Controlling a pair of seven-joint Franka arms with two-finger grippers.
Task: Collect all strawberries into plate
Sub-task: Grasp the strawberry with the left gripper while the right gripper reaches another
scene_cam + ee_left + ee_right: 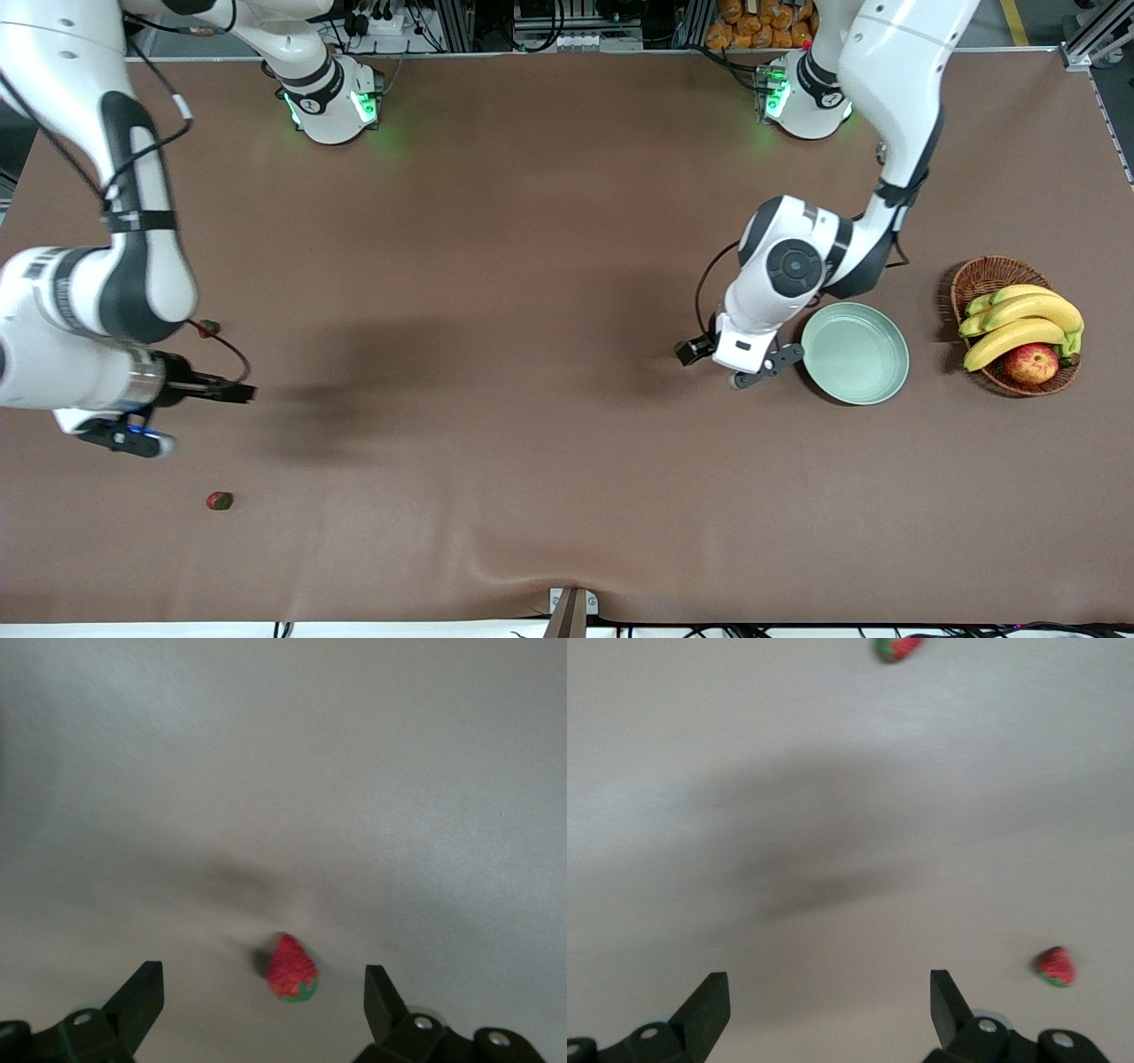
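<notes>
In the left wrist view a small red strawberry (pixel 292 968) with a green cap lies on the brown table, between the wide-apart fingers of my open left gripper (pixel 263 1003). From the front, that gripper (pixel 767 367) hangs low beside the pale mint-green plate (pixel 886 390), which holds nothing, and the arm hides this berry. My right gripper (pixel 124 437) is open and holds nothing, over the right arm's end of the table. Two strawberries lie there: one (pixel 209 328) (pixel 899 647) farther from the front camera, one (pixel 220 501) (pixel 1056 966) nearer.
A brown wicker basket (pixel 983 276) with bananas and a red-yellow apple stands beside the plate at the left arm's end. A bracket (pixel 571 607) sits at the table's front edge.
</notes>
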